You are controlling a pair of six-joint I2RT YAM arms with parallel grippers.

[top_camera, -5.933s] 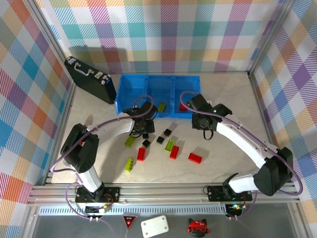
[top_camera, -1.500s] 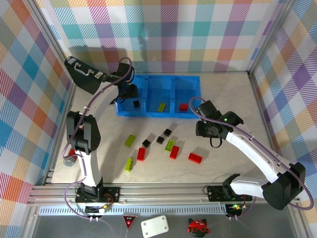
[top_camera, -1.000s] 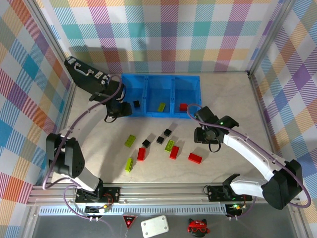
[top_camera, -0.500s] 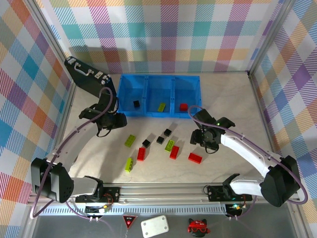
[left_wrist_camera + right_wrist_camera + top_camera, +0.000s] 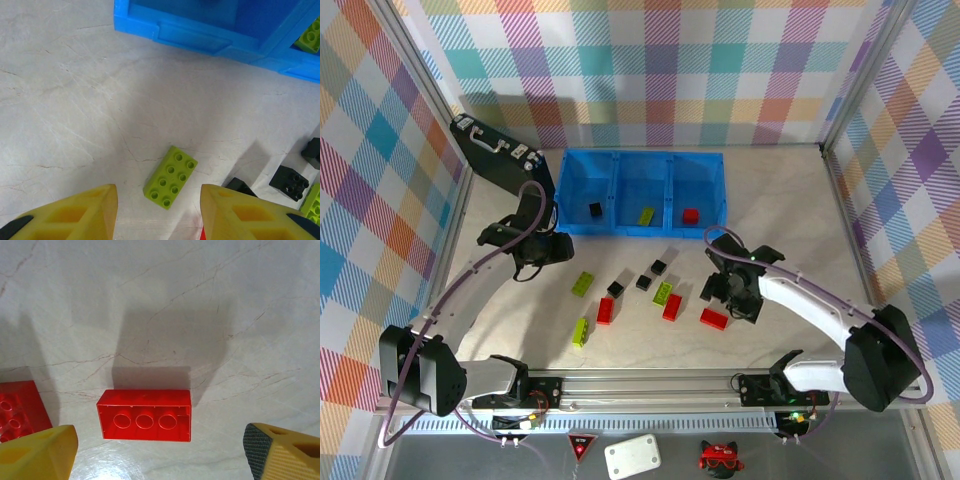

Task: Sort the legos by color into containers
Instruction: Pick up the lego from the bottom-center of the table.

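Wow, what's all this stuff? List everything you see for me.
Bins: three joined, blue, far side of the table.
Sorted bricks: three, inside the bins; black brick left, green brick middle, red brick right.
Loose green bricks: three, on the table.
Loose red bricks: three, on the table.
Loose black bricks: three, on the table.
Briefcase: one, black, far left corner.
White box: one, front ledge.
Walls: plaid, multicoloured, around the table.
Arms: two, white, left and right.
Left claw: yellow fingers, open, facing a loose green brick.
Right claw: yellow fingers, open, over a loose red brick.
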